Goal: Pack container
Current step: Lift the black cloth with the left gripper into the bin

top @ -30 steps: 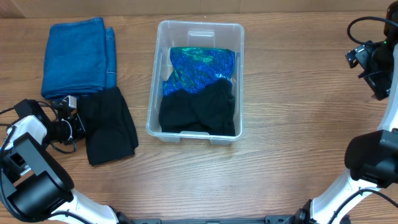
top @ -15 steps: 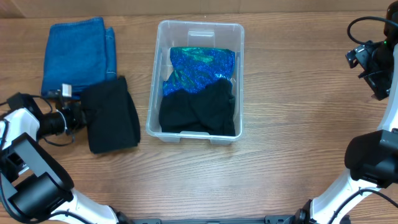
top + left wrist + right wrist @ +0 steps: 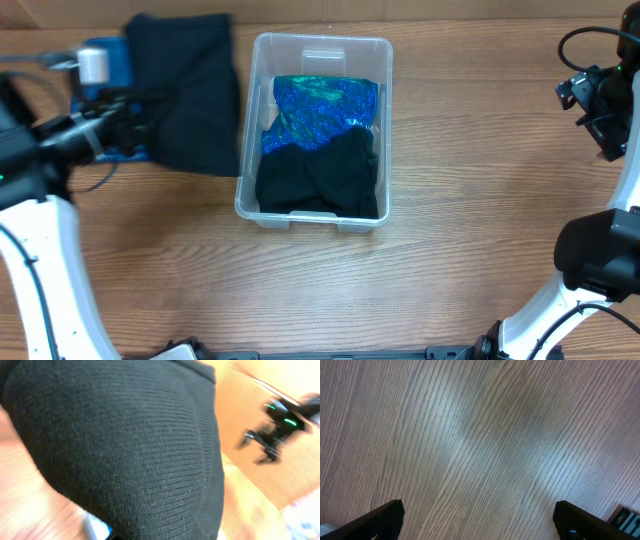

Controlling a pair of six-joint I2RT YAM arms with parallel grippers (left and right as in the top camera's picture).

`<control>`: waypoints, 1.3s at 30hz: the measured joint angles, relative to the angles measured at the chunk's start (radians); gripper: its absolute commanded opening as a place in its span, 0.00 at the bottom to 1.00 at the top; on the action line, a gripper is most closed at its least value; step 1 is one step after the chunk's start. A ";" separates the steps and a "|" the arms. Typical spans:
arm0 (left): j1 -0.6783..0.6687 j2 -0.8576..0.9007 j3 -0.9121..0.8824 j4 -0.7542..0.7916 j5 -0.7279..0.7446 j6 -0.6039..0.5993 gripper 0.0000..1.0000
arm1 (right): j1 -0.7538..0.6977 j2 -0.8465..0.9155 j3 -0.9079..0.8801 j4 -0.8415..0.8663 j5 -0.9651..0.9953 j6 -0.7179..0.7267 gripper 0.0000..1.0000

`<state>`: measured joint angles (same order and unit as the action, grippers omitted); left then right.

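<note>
Left gripper (image 3: 138, 112) is clamped on a black knit garment (image 3: 190, 95) near the far-left corner of the table (image 3: 460, 250). The clear container (image 3: 246, 150) sits mid-table, just right of the garment, its long axis running far to near (shiny blue fabric (image 3: 325, 105) and black clothing (image 3: 320, 180) already inside). The left arm is nearer. Right gripper (image 3: 480, 517) gapes empty by the right edge.

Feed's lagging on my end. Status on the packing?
Left gripper shut on black cloth, held up left of container. Right gripper open, empty, off to the side. It holds blue shiny fabric and black garment. Nothing blocking its opening.
</note>
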<state>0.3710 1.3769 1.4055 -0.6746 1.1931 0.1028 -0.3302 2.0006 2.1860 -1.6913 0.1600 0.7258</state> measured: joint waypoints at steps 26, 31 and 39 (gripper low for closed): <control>-0.736 0.393 0.003 0.370 -1.011 -1.041 0.04 | 0.000 0.000 0.000 0.000 0.000 0.000 1.00; -0.748 0.396 0.003 0.409 -1.067 -1.301 0.04 | 0.000 0.000 0.000 0.000 0.000 0.000 1.00; -0.815 0.396 0.003 0.484 -1.234 -1.648 0.04 | 0.000 0.000 0.000 0.000 0.000 0.000 1.00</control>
<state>-0.4442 1.7729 1.4090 -0.1905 -0.0414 -1.5455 -0.3302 2.0006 2.1860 -1.6913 0.1604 0.7261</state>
